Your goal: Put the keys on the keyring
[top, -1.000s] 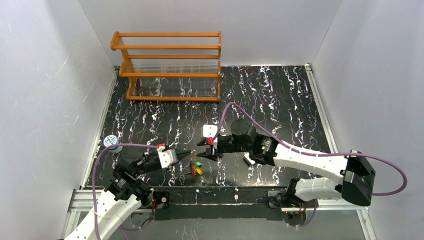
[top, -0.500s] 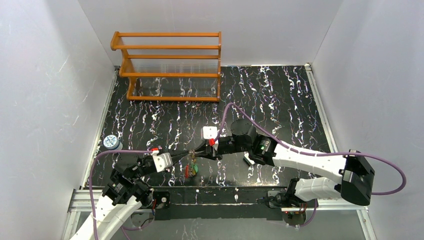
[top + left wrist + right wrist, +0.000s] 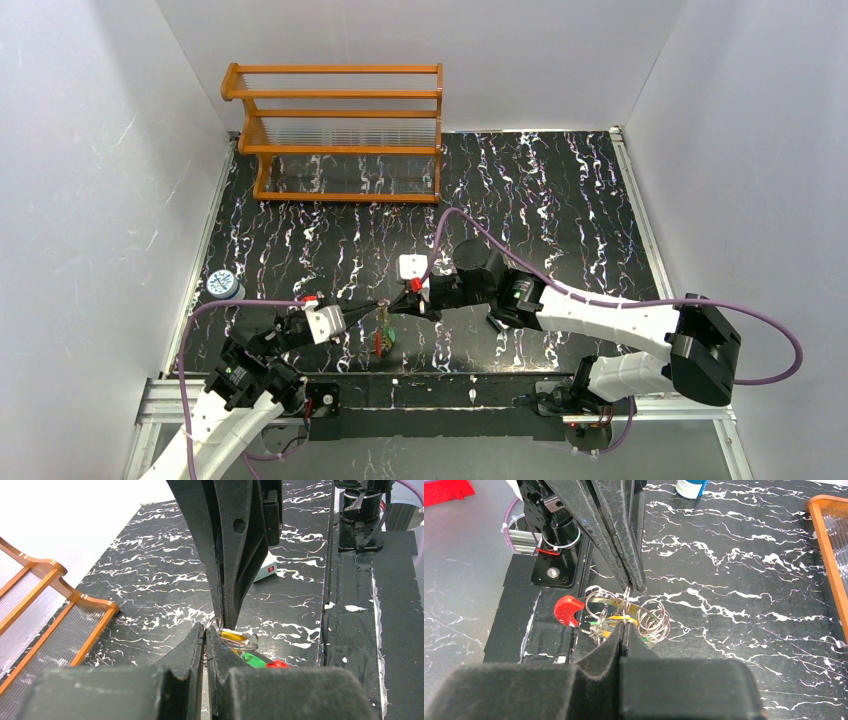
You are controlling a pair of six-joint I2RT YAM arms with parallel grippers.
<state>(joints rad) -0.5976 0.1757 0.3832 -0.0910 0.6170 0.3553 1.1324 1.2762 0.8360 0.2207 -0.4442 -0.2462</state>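
Both jaws pinched on the keyring (image 3: 599,600) near the table edge (image 3: 450,373)

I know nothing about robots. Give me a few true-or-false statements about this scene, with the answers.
1. The left pincer and right pincer meet tip to tip at the keyring. True.
2. Both pincers are wide open. False: both are shut on the keyring's wire.
3. The orange rack stands at the far side of the table. True.
4. The blue-and-white jar sits on the rack. False: it stands on the table near the left arm.
5. The keys have blue heads. False: red, yellow and green show.
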